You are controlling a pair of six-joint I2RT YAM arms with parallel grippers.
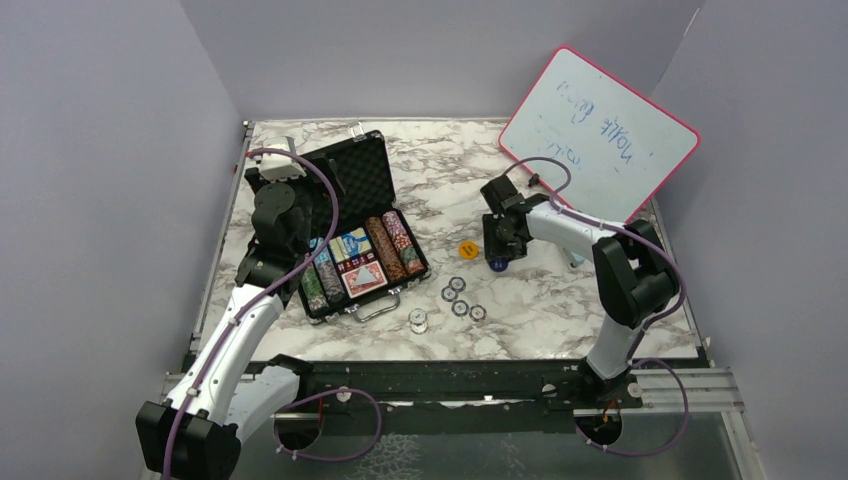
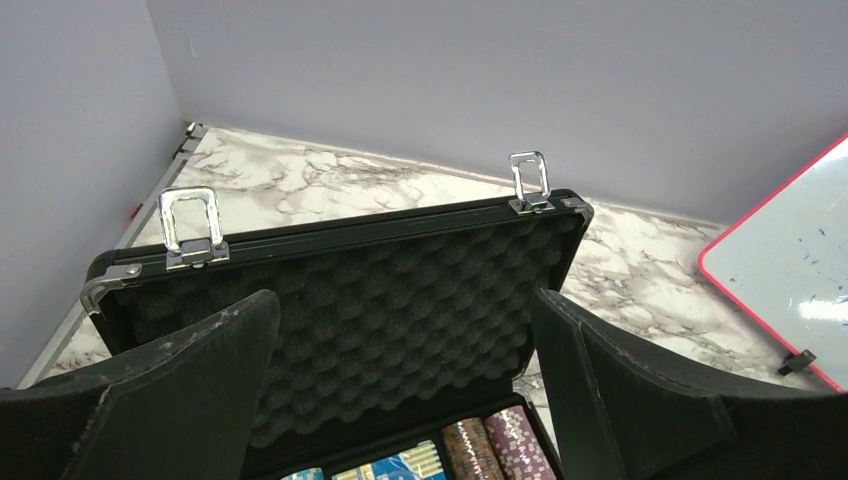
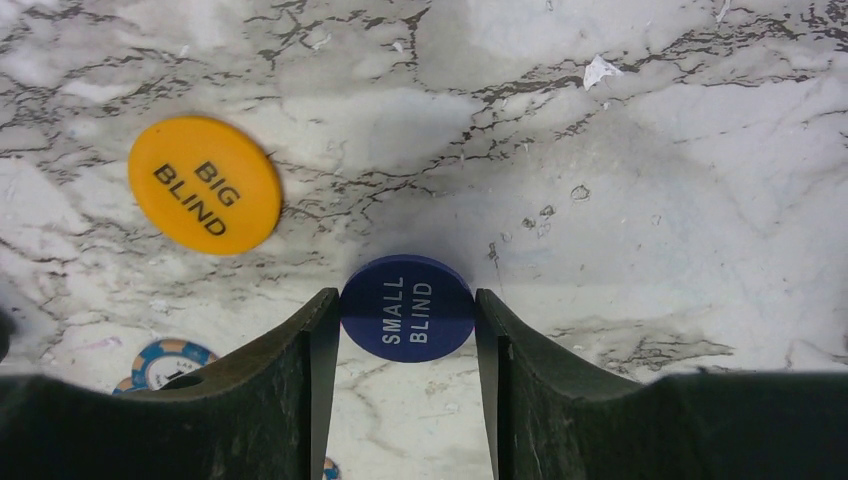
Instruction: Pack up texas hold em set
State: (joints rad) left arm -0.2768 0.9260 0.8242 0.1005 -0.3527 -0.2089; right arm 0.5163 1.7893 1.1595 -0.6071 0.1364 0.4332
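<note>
The black briefcase [image 1: 362, 165] lies open at the left, foam lid up; rows of poker chips [image 1: 386, 247] and a red-backed card deck [image 1: 364, 279] lie inside. In the left wrist view its lid foam [image 2: 380, 300] fills the middle. My left gripper [image 2: 405, 305] is open and empty high up by the case's raised lid. My right gripper [image 3: 405, 300] is shut on a blue "SMALL BLIND" button [image 3: 408, 308] at table level; both fingers touch its edges. The orange "BIG BLIND" button [image 3: 205, 183] lies just to its left, also in the top view [image 1: 468, 249].
Several loose chips [image 1: 459, 297] and a clear round piece [image 1: 417, 321] lie on the marble in front of the case. The pink-framed whiteboard [image 1: 600, 135] leans at the back right. Grey walls close in three sides.
</note>
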